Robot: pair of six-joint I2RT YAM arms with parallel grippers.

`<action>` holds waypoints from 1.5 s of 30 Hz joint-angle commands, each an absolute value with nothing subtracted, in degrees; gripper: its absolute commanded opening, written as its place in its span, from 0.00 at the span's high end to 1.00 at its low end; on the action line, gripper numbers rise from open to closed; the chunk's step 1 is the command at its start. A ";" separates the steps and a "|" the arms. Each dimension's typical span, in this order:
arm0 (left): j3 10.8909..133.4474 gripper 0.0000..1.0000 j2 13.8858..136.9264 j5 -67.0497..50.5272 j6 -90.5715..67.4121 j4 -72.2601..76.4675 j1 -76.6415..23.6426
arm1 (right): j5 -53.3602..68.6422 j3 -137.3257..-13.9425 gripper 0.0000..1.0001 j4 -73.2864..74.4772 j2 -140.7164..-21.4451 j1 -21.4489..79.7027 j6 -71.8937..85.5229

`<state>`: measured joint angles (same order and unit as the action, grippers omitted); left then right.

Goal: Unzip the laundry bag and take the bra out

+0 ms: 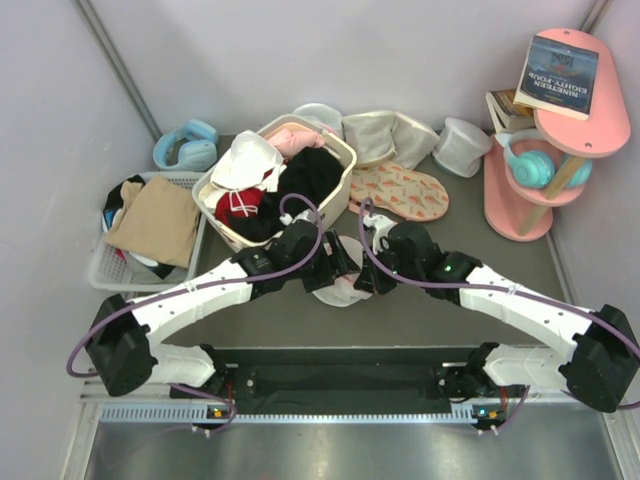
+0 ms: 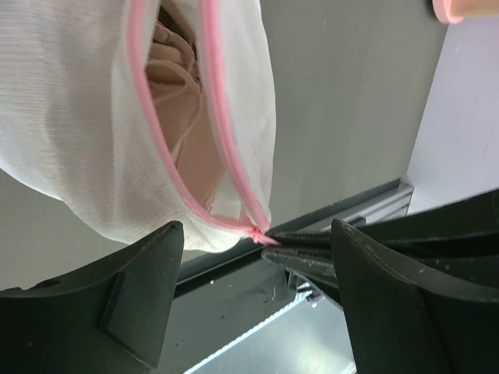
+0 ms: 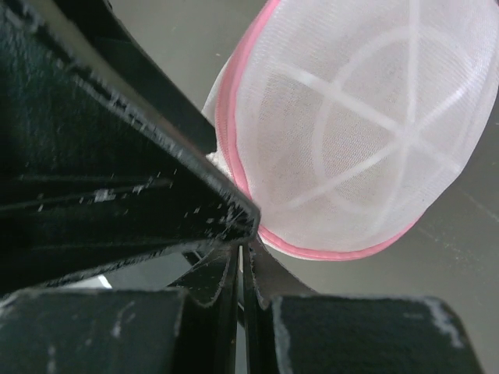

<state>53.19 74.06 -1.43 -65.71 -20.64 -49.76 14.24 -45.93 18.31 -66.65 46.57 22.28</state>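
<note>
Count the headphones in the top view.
2. A light-blue pair at far left, behind the white crate; a teal pair on the pink shelf at far right. Others may be hidden in the laundry basket.

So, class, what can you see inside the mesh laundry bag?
Through the open pink zip of the laundry bag, folds of the pale pink bra show. The rest of it is covered by the bag itself, too cloudy to see through.
</note>
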 commanded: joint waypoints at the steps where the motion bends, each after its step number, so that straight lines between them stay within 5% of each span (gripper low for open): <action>1: 53.88 0.20 74.44 1.49 -66.71 -18.63 -49.83 | 14.15 -48.52 1.00 16.35 -65.83 47.81 22.59; 5: 54.31 0.33 75.58 1.67 -66.27 -18.46 -49.83 | 13.89 -48.43 1.00 16.44 -65.48 47.81 22.59; 14: 55.28 1.00 76.38 4.21 -66.01 -18.90 -49.75 | 13.97 -47.81 1.00 16.87 -65.30 47.81 23.38; 33: 49.13 1.00 67.24 8.09 -67.68 -21.09 -45.44 | 12.66 -39.64 1.00 19.25 -58.45 39.91 23.64; 45: 58.17 1.00 76.72 -1.30 -56.08 -13.53 -44.82 | 9.06 -46.05 1.00 28.73 -52.30 35.24 19.61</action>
<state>53.28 73.38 0.49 -63.07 -16.51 -46.06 13.93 -40.73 21.04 -54.94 36.80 23.05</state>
